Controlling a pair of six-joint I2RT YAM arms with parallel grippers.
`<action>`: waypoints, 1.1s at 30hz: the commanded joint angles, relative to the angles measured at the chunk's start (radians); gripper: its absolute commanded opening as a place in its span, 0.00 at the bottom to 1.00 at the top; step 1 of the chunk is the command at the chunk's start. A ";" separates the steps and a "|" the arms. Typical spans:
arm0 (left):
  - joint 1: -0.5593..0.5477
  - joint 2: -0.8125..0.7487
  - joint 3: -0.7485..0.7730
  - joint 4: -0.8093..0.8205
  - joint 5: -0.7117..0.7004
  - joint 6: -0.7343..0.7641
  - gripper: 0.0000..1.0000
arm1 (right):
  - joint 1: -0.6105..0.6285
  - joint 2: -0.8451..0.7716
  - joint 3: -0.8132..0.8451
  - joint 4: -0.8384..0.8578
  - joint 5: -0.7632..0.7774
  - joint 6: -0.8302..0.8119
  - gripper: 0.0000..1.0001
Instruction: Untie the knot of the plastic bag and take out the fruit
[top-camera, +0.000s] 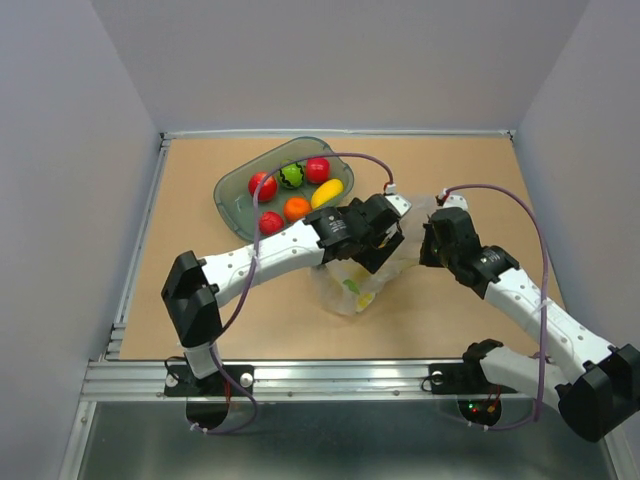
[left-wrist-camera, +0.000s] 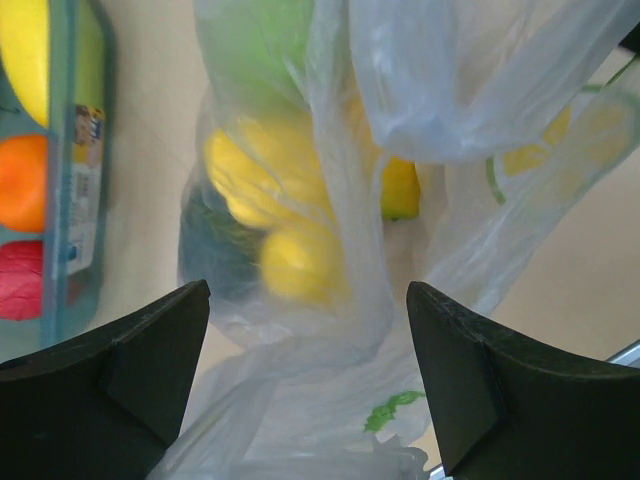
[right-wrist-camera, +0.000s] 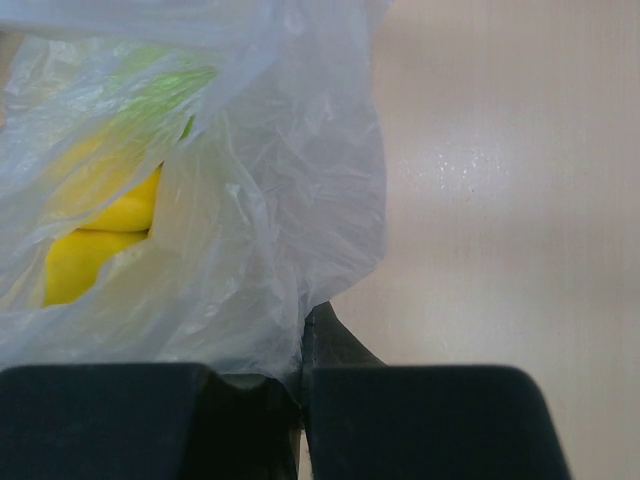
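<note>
The clear plastic bag (top-camera: 358, 283) lies mid-table between my two grippers. Through it in the left wrist view I see yellow fruit (left-wrist-camera: 285, 205), a green piece (left-wrist-camera: 255, 45) and a dark green piece (left-wrist-camera: 215, 245). My left gripper (top-camera: 385, 240) is open above the bag, its fingers (left-wrist-camera: 130, 370) either side of a bunched strip of the bag (left-wrist-camera: 310, 400). My right gripper (top-camera: 432, 240) is shut on the bag's edge (right-wrist-camera: 290, 290); yellow fruit (right-wrist-camera: 95, 245) shows through the plastic there.
A grey-green translucent tray (top-camera: 235, 195) stands at the back left, holding red apples, an orange, a strawberry, a green piece and a long yellow mango (top-camera: 326, 193). Its edge shows at the left of the left wrist view (left-wrist-camera: 85, 170). Walls enclose the table on three sides.
</note>
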 joint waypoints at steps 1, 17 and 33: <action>-0.020 -0.057 -0.089 0.026 -0.005 -0.044 0.90 | 0.001 0.004 0.060 0.008 0.007 -0.015 0.01; 0.260 -0.380 -0.555 0.371 -0.004 -0.400 0.18 | -0.003 -0.075 -0.042 -0.017 0.183 0.094 0.01; 0.663 -0.849 -1.016 0.477 0.325 -0.603 0.00 | -0.086 -0.101 -0.049 -0.147 0.144 0.256 0.01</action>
